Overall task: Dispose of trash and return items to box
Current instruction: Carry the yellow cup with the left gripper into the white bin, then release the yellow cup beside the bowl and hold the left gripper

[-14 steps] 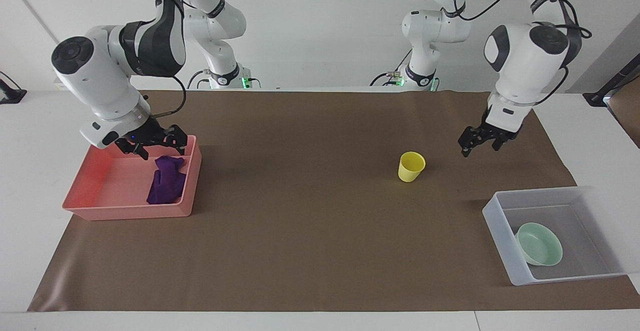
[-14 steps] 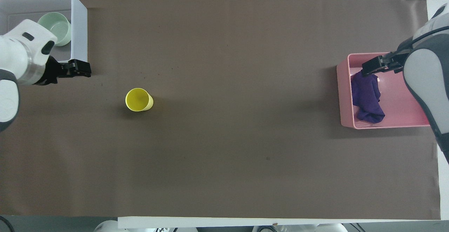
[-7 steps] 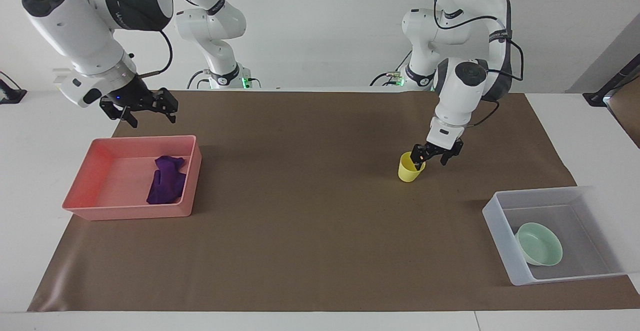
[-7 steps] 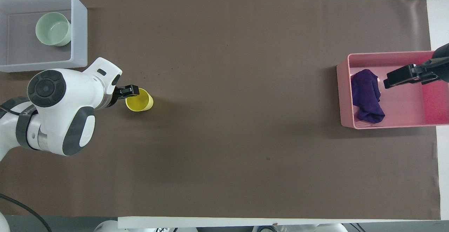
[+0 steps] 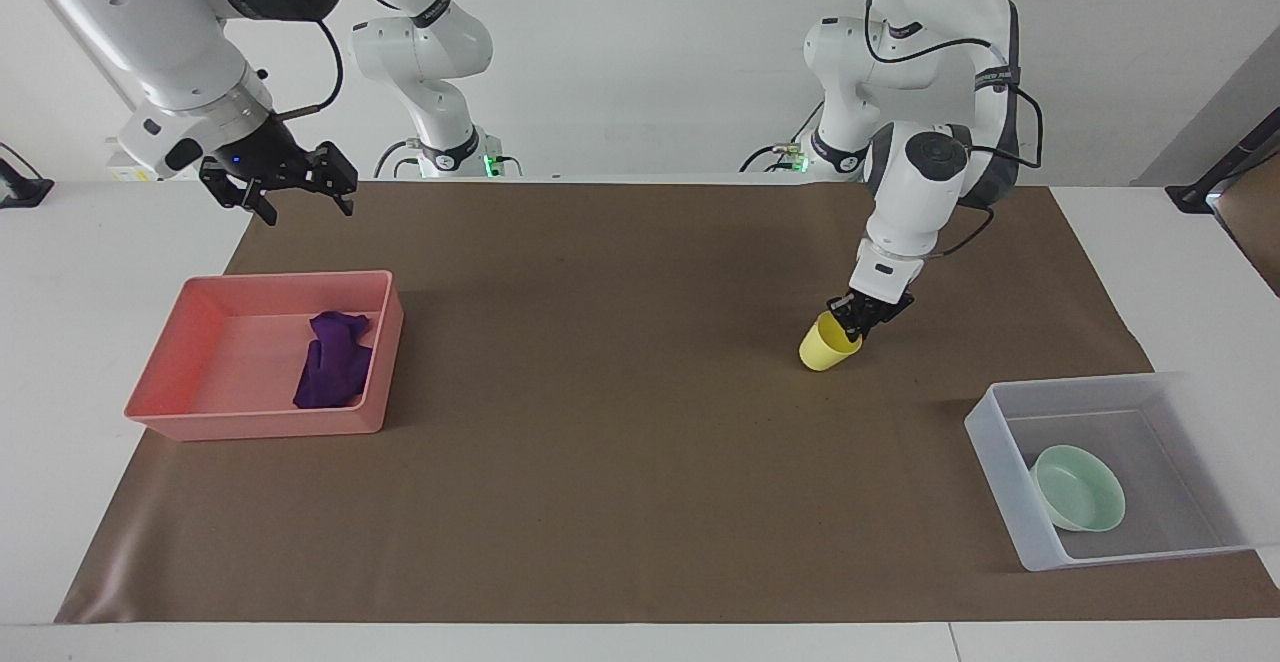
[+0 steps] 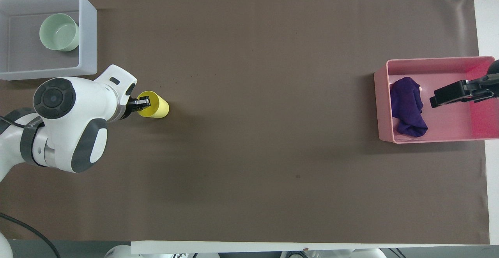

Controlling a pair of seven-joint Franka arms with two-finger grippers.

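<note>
Left gripper (image 5: 853,318) is pinching the rim of the yellow cup (image 5: 828,344), which is tilting on the brown mat (image 5: 620,392).

The cup is sitting nearer the robots than the translucent bin (image 5: 1000,462), and whether its base is touching the mat is hard to tell. The mint-green bowl (image 5: 1078,488) is lying inside that bin. The right gripper (image 5: 293,187) is hanging with fingers spread above the table, and the purple rag (image 5: 333,372) is lying in the pink tray (image 5: 160,382) at the right arm's end.
</note>
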